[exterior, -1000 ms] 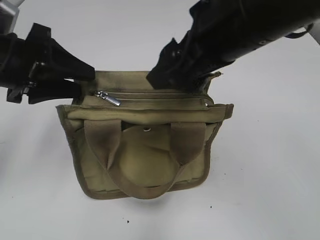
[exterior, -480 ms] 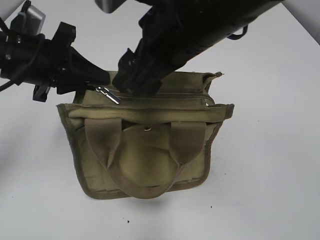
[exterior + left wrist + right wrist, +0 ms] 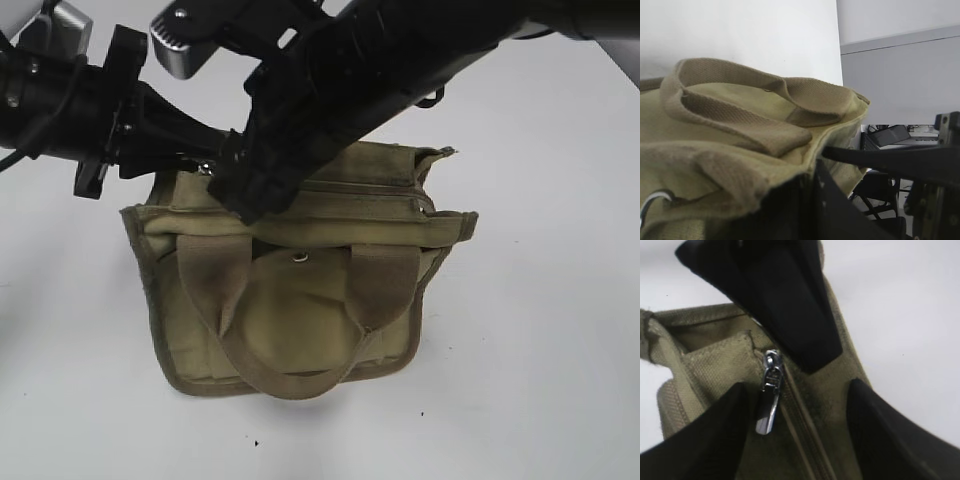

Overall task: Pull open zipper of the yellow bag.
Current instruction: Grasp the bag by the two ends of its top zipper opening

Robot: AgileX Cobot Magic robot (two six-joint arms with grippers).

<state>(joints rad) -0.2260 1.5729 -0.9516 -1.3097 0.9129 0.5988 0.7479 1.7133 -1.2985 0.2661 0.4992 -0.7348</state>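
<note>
Zipper point(image 3: 800, 425) along far top of yellow bag point(image 3: 300, 310), soft canvas likely to sag, best gripped at small slick pull tab point(image 3: 766, 412); left gripper point(image 3: 195, 150) clenched on bag's left end, right gripper point(image 3: 790, 410) spread astride tab.

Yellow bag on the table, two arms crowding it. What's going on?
Both arms are working at the top left corner of the yellow bag, which sits on the white table. The left gripper is shut on the bag's fabric at that end, apparently to steady it. The right gripper is open, with its fingers on either side of the silver pull tab. It has not gripped the tab yet. The zipper looks closed.
</note>
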